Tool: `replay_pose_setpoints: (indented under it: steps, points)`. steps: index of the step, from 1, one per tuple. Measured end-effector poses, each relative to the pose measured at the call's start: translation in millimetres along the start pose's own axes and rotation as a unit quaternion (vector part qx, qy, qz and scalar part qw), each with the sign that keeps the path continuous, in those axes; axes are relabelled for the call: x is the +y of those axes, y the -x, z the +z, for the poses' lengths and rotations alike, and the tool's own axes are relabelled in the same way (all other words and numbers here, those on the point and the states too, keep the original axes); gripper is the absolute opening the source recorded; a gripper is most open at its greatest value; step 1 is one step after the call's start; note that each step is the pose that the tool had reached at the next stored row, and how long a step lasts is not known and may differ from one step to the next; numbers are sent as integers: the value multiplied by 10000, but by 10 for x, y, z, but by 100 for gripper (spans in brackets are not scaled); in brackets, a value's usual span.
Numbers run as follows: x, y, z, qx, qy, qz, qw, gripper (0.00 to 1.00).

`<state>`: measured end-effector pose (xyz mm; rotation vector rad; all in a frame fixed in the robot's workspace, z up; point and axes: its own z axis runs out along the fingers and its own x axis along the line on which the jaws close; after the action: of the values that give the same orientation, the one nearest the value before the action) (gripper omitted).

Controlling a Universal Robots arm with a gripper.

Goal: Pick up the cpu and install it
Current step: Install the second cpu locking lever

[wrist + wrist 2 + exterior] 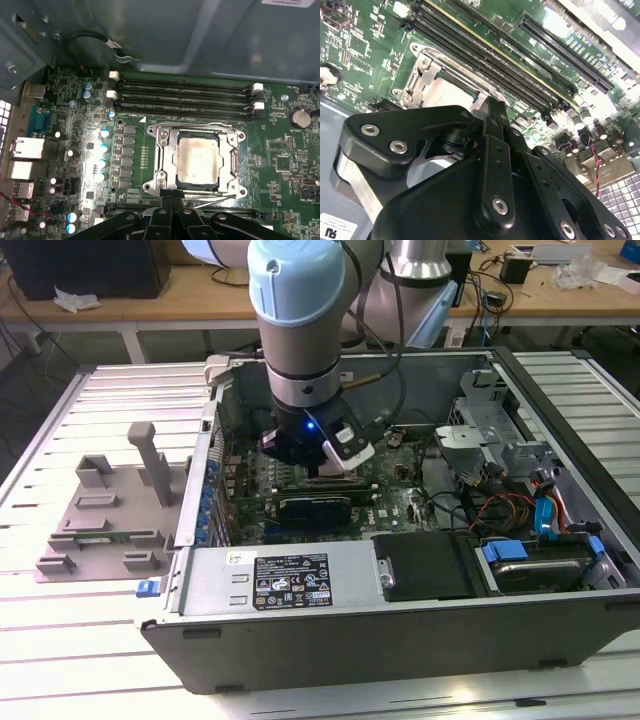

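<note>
Pale-blue joint cap; silver arm [300, 350]; black bolted end effector [492, 120]

Ribbed metal worktable [60, 660] in front; wooden bench [150, 306] behind, strewn with cables [495, 265]. Uneven lighting.

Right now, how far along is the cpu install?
Done, it seems: the cpu lies flat inside the socket frame on the motherboard, so pickup and placement look finished. In hand: the gripper sits low at the socket's edge, apparently holding nothing. Left: I cannot tell whether the socket is latched.
</note>
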<state>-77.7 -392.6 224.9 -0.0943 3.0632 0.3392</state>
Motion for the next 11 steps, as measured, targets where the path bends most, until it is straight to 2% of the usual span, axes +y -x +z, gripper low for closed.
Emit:
replay_pose_setpoints:
  steps: [5,7,11]
  points:
    - [-48,-3,-6,9,0,10,10000,11]
    - [-51,-6,7,-3,-4,65,10000,11]
    - [-58,-21,39,-56,-21,315,9995,11]
